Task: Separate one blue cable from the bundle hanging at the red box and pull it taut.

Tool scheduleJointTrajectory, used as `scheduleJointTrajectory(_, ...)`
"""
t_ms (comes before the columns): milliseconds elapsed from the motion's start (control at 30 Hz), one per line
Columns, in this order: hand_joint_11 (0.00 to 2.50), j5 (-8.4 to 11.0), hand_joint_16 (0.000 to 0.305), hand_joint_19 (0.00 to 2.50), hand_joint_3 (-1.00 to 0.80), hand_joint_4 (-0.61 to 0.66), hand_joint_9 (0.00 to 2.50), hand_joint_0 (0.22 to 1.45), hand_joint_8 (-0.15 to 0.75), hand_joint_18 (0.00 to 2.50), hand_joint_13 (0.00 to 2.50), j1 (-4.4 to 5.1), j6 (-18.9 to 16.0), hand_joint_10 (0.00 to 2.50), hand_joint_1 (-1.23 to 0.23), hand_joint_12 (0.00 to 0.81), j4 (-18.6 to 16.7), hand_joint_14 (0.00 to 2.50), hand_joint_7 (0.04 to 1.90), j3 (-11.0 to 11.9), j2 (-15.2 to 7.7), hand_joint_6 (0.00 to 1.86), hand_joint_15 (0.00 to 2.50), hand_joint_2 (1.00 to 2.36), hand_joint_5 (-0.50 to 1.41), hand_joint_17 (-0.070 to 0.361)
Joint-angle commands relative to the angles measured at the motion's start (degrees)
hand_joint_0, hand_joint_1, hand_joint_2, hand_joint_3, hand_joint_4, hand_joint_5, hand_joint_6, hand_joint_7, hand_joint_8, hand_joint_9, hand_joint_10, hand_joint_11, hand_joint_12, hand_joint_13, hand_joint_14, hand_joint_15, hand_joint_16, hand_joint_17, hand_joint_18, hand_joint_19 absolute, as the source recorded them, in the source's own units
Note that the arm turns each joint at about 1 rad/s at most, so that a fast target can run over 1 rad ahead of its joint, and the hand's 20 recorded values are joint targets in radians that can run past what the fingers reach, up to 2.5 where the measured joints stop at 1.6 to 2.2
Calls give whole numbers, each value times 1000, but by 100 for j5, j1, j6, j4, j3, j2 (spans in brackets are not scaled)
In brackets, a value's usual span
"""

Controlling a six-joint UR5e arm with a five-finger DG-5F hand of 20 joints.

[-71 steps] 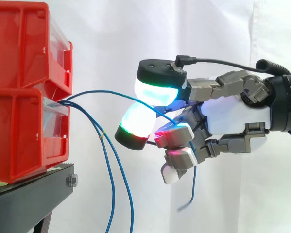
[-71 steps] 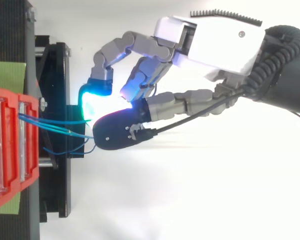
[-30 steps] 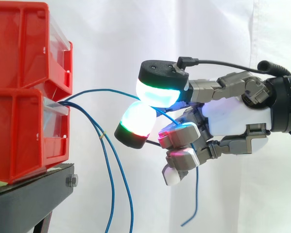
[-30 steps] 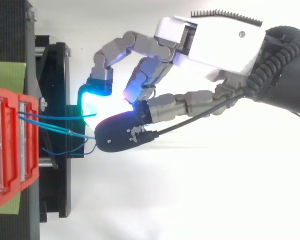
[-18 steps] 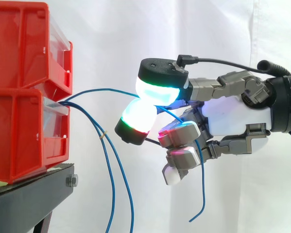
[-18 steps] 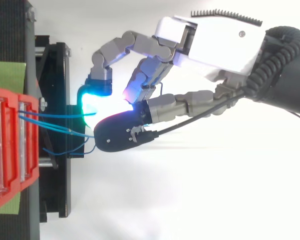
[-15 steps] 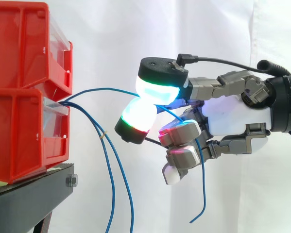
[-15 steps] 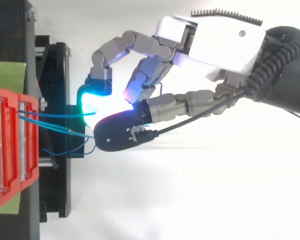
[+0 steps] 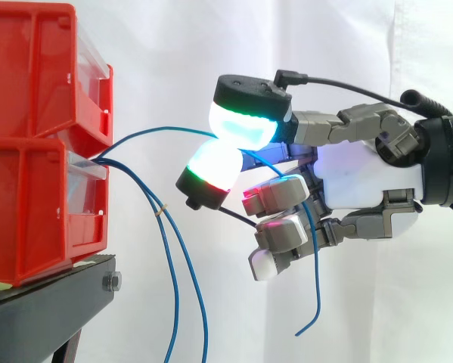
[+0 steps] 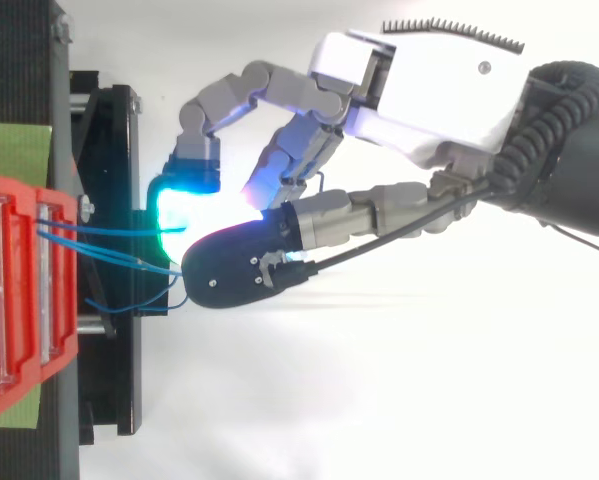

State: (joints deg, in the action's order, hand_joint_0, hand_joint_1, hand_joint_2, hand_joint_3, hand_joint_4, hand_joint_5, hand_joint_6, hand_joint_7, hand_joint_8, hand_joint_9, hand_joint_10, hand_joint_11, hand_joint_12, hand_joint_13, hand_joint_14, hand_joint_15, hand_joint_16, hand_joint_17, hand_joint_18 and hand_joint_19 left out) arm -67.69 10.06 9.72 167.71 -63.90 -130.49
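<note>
- A white curtain (image 9: 173, 60) backs the whole side view
- Two stacked red bins (image 9: 37, 144) fill the left edge of the side view, on a black stand (image 9: 37, 318) in the lower left corner. In the top view they run along the left edge, with a green patch (image 10: 14, 150) beside them
- The hand (image 9: 362, 181) comes in from the right at mid-height, well apart from the bins. Nothing stands between its glowing fingertips (image 9: 245, 125) and the bin fronts except the cables
- Two loose cables (image 9: 173, 280) of the bundle leave the gap between the bins and hang down to the bottom edge, left of the hand and clear of it
- Against half a second ago, the hand sits a little higher and its two leading pads lie slightly further left. The cable's arc has lifted with them
- The blue cable (image 9: 158, 129) leaves the same gap, bows up and to the right, and enters between the upper and lower leading pads, which close on it in a pinch
- Past the pinch it runs behind the curled lower fingers and drops to a free end at lower right. It is bowed, not taut
</note>
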Motion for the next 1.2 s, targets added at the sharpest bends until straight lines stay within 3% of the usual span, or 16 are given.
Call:
scheduleJointTrajectory(0,1625,1,45,751,-396,-221,1228,800,210,722,1219,40,-190,52,-695,300,-1,26,1288,-9,-2,957,1151,1010,-247,100)
scheduleJointTrajectory(233,1628,-7,44,749,-466,-213,1237,817,208,723,1222,84,-436,43,-688,300,-10,28,1302,-26,-2,960,1137,1003,-251,100)
scheduleJointTrajectory(600,1625,-25,45,751,-500,-144,1224,823,208,724,1216,119,-410,49,-650,309,7,25,1346,-35,-2,964,1141,1000,-261,101)
scheduleJointTrajectory(700,1609,-16,46,711,-500,-61,1178,802,217,746,1208,119,-410,81,-640,305,7,27,1323,-35,-2,964,1134,1000,-272,103)
scheduleJointTrajectory(800,1600,-25,46,675,-500,-95,1163,806,198,749,1204,111,-419,109,-624,298,16,28,1316,-35,7,965,1125,1000,-274,104)
scheduleJointTrajectory(1000,1616,-25,45,649,-500,-78,1173,797,183,755,1202,111,-401,77,-647,296,130,29,1186,-44,-2,964,1118,1000,-274,102)
scheduleJointTrajectory(1167,1624,-25,45,649,-500,46,1161,703,199,750,1200,111,-401,72,-718,294,209,30,871,-44,-2,956,1133,1000,-262,102)
